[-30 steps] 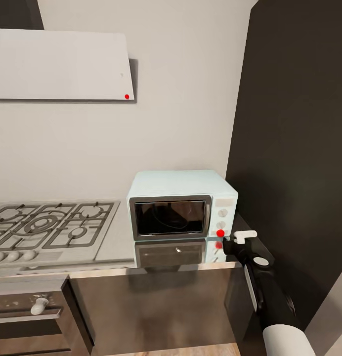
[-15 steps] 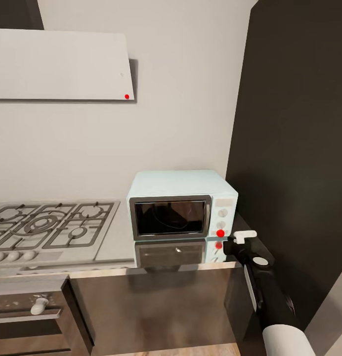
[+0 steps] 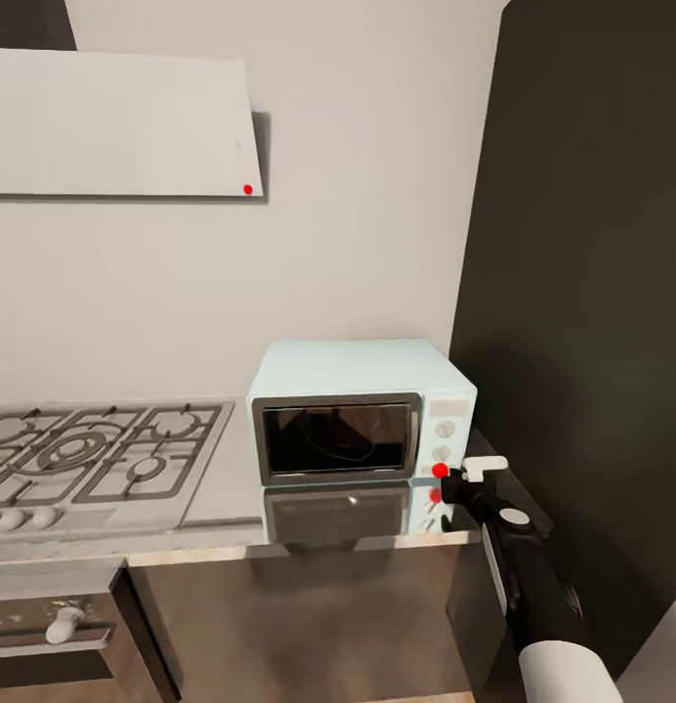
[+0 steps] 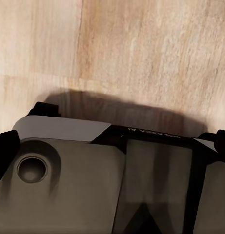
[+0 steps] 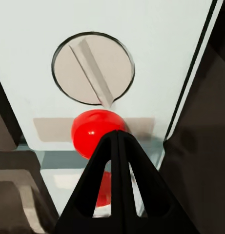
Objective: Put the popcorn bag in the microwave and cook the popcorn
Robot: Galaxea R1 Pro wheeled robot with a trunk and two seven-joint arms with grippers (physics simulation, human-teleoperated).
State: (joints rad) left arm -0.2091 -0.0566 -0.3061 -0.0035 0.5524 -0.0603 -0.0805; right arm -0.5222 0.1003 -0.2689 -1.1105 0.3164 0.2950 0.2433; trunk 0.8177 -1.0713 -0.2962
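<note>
Mint-blue microwave (image 3: 362, 410) sat on the steel countertop (image 3: 231, 488) w/ its door closed, btwn the gas hob (image 3: 94, 454) and a dark tall cabinet (image 3: 592, 293) in the head view. Right gripper (image 3: 453, 481) was at the red dot (image 3: 440, 470) on the microwave's front control panel. Left wrist view: wood floor (image 4: 141, 48) below the robot's base (image 4: 92, 185); left gripper's state couldn't be told. Right wrist view: fingertips (image 5: 118, 141) pressed together, tip against the red dot (image 5: 92, 132), just under a round knob (image 5: 92, 68).
</note>
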